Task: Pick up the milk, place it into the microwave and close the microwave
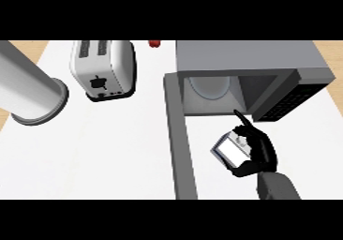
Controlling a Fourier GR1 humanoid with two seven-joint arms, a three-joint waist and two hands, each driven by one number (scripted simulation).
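Holding the milk (230, 150) curled in your right hand (257, 152), just at 6 o'clock of the open microwave (257, 70), you risk clipping the door (180, 140) at 9 o'clock or the cavity's lip.

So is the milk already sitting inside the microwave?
No, the milk carton is held in the right hand in front of the open microwave, outside its cavity.
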